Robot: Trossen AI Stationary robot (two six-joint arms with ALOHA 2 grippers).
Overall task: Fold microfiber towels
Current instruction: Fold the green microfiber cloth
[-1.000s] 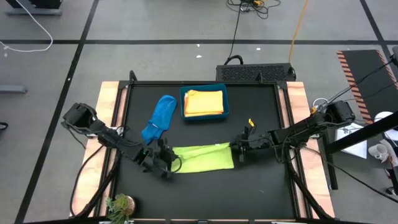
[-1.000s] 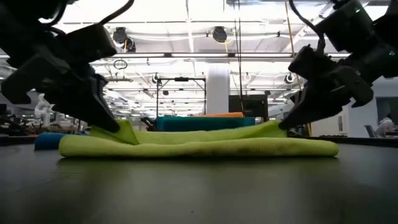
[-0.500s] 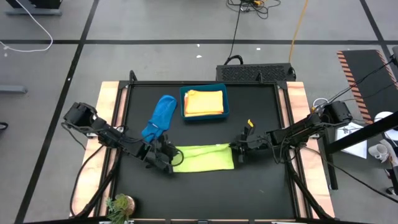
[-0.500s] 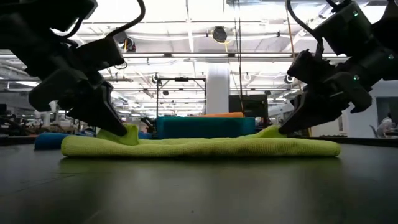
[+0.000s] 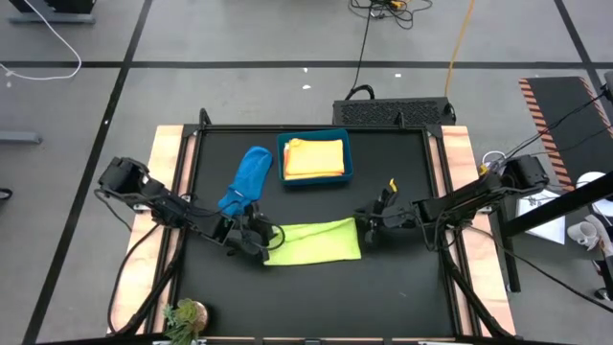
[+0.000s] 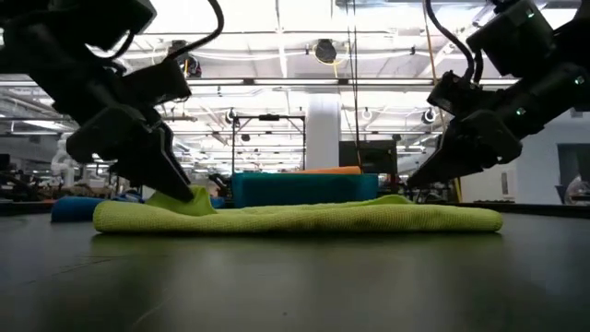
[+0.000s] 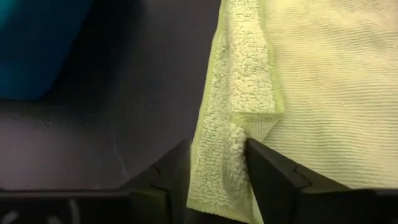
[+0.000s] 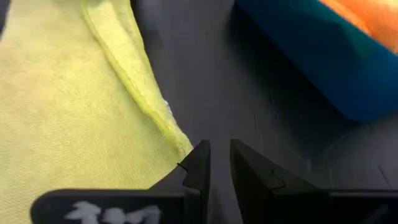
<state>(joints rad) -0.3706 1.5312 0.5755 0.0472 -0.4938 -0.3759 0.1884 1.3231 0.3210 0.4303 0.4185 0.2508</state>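
The lime green towel (image 5: 313, 241) lay folded into a long flat band on the black table (image 5: 402, 287), near the middle of the surface and toward the front half, its long axis running left to right across the table between the two arms, with a slight tilt in the high view so that its right end sat a little farther back than its left end. In the low view the same towel (image 6: 295, 217) formed a low, level strip, thin in profile, with a small raised tuft at its left end. The left gripper (image 5: 257, 241) was at that left end, its fingers (image 7: 273, 177) open on either side of a narrow fold of the towel's edge, the nap of the cloth showing between them. The right gripper (image 5: 374, 226) stood at the towel's right end, just beside the back corner; its jaws were drawn nearly together with only a thin gap, and nothing lay between them, the towel's hem (image 8: 146, 99) lying just beside the fingertips but apart from them. A blue towel (image 5: 245, 182) lay bunched, its length running from the back of the table toward the front left, just behind the left gripper. A teal bin (image 5: 314, 178) sat at the back centre of the table, holding a folded stack of a yellow towel (image 5: 312, 163) under orange cloth (image 5: 316, 146).
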